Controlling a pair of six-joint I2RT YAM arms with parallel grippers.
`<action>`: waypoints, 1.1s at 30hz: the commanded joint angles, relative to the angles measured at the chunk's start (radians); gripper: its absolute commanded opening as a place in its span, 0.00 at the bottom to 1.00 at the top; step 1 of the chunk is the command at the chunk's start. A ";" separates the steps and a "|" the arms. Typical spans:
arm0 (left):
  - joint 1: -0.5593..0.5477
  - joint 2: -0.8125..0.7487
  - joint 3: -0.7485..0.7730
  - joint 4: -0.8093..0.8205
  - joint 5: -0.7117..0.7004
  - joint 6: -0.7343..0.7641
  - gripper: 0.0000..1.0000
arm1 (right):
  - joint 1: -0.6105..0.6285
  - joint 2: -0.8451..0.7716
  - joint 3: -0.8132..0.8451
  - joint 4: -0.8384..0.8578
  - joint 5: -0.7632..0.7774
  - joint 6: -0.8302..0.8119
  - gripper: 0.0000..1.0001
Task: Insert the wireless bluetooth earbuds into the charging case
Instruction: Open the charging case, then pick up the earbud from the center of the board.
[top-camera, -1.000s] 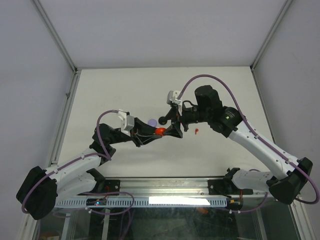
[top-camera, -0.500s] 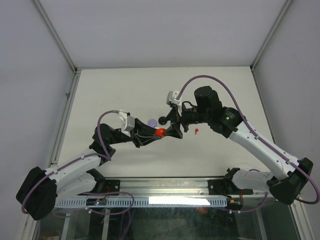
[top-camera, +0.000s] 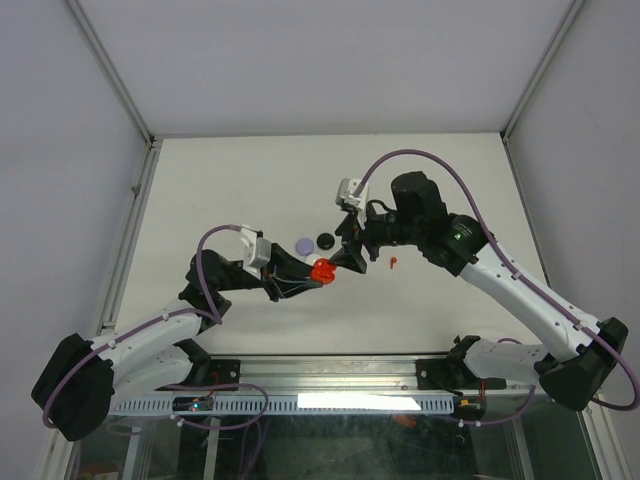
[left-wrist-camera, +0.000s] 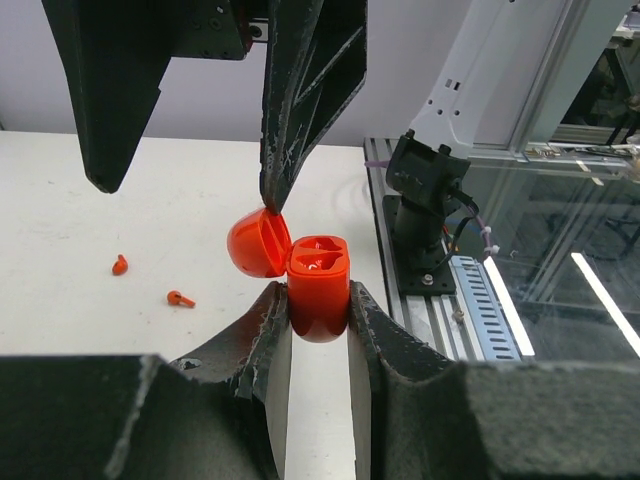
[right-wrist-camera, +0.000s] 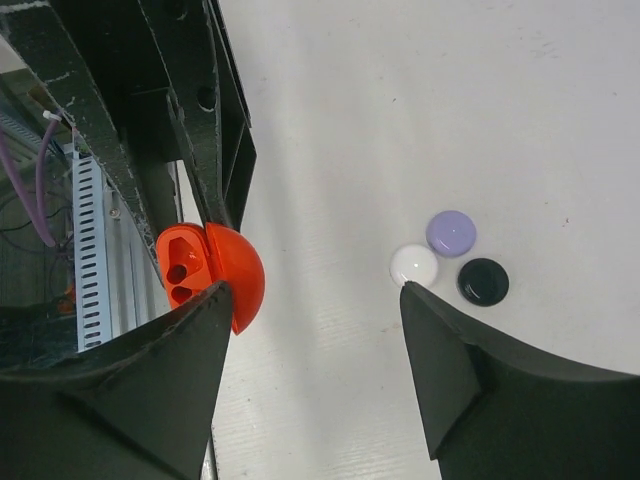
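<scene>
1. My left gripper (left-wrist-camera: 318, 312) is pinching the red charging case (left-wrist-camera: 318, 285); both fingers press flat against its sides, at the lower centre of the left wrist view
2. The case stands upright between those fingers, lifted off the white table (top-camera: 250, 180). Its lid (left-wrist-camera: 258, 243) is swung open to the left of frame, and its two wells face upward
3. My right gripper (right-wrist-camera: 310, 290) is spread wide and holds nothing. In the left wrist view it reaches down from the top of frame, and the tip of one finger (left-wrist-camera: 275, 195) sits at the lid's upper edge, seemingly touching it
4. Two red earbuds (left-wrist-camera: 120, 264) (left-wrist-camera: 180, 298) lie loose on the table at the left of the left wrist view, near each other and well apart from the case
5. In the right wrist view, at the right of frame, three round discs lie close together on the table: lavender (right-wrist-camera: 451, 232), white (right-wrist-camera: 413, 265) and black (right-wrist-camera: 483, 282)
</scene>
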 joint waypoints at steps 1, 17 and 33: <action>-0.013 -0.043 0.007 0.110 0.078 -0.001 0.00 | -0.010 -0.002 0.028 0.027 0.070 -0.013 0.70; -0.012 -0.024 -0.168 0.188 -0.406 0.004 0.00 | -0.013 -0.017 0.037 0.031 0.288 0.145 0.73; -0.012 0.020 -0.280 0.380 -0.506 0.007 0.00 | -0.211 0.198 -0.048 -0.151 0.656 0.546 0.72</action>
